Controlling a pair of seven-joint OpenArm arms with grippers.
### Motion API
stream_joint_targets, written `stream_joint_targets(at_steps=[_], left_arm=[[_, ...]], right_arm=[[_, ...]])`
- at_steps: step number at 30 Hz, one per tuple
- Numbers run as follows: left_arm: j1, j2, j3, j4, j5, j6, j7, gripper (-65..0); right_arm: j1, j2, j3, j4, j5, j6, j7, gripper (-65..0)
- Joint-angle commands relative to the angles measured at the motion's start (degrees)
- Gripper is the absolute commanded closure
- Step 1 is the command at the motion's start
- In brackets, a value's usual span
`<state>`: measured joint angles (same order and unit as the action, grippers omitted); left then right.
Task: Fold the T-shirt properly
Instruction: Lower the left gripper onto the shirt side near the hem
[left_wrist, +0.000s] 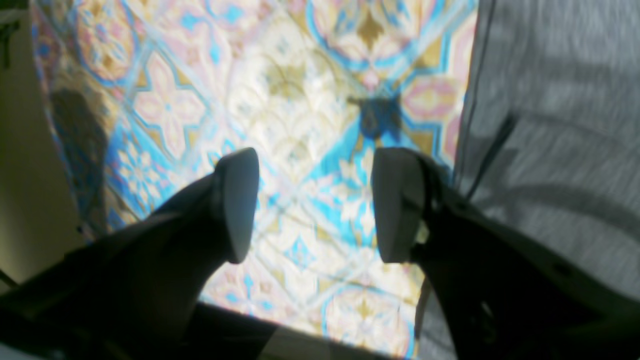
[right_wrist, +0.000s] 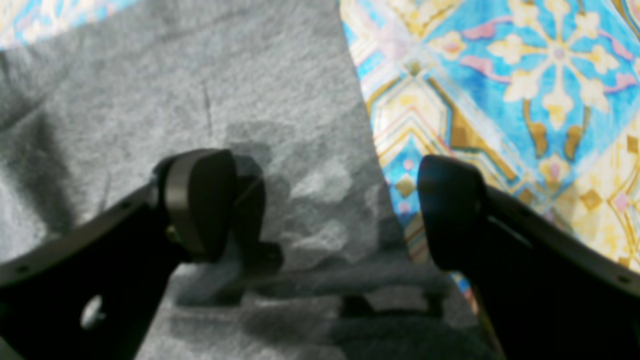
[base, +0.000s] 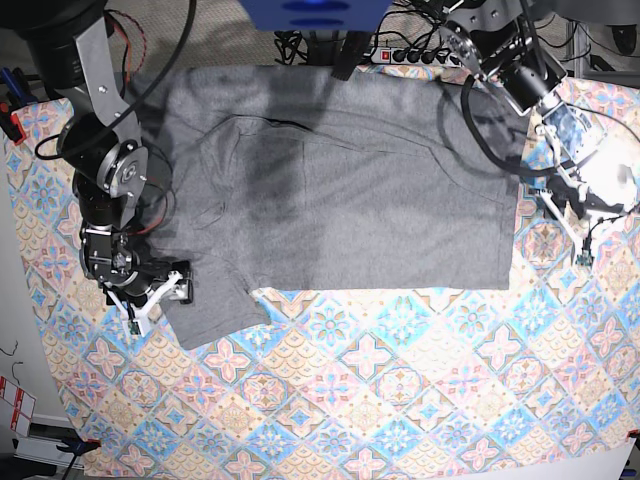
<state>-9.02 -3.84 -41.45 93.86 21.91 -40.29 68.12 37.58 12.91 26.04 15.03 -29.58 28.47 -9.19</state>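
The grey T-shirt (base: 340, 190) lies spread flat across the far half of the patterned tablecloth (base: 380, 400), one sleeve pointing toward the near left. My right gripper (base: 152, 298) hovers at that sleeve. In the right wrist view it (right_wrist: 325, 210) is open and astride the shirt's edge (right_wrist: 280, 125), one finger above grey fabric, the other above tablecloth (right_wrist: 525, 100). My left gripper (base: 566, 228) is just off the shirt's right edge. Seen from the left wrist it (left_wrist: 315, 205) is open over bare tablecloth (left_wrist: 280, 90), with the T-shirt (left_wrist: 550, 125) to one side. Neither holds anything.
A power strip (base: 400, 55) and cables run along the table's far edge, under a blue object (base: 315, 12). Red clamps (base: 10, 122) pin the cloth at the left edge and the near-left corner (base: 85, 445). Patterned cloth covers the near half.
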Motion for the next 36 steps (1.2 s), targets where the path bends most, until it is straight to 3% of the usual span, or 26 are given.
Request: stream_joint_targets(at_steps=[1, 9, 13, 21, 29, 36], left_arm=[[-2.54, -0.87, 0.26, -0.99, -0.77, 0.29, -1.7, -34.2], [-11.25, -0.96, 0.26, -11.8, -0.77, 0.29, -2.4, -34.2], [-11.69, -0.69, 0.26, -13.91, -0.94, 0.29, -7.68, -34.2], [-12.21, -0.87, 0.26, -29.64, -1.38, 0.29, -22.45, -34.2], [-12.83, -2.45, -0.09, -34.92, -2.61, 0.29, -28.69, -33.9], [-12.83, -5.18, -0.09, -34.83, -7.1, 0.29, -29.22, -33.8]], right_arm=[[1.32, 0.59, -0.06, 0.58, 0.53, 0.41, 0.36, -55.7], [-0.53, 0.41, -0.06, 0.58, 0.53, 0.5, 0.27, -55.7], [-1.14, 0.41, -0.06, 0.58, 0.53, 0.5, 0.27, -55.8], [-1.23, 0.41, -0.06, 0.58, 0.53, 0.59, -0.79, -55.8], [-1.23, 0.41, -0.06, 0.67, 0.53, 0.59, -2.11, -55.8], [-1.23, 0.41, -0.15, 0.67, 0.53, 0.59, -2.11, -55.8]])
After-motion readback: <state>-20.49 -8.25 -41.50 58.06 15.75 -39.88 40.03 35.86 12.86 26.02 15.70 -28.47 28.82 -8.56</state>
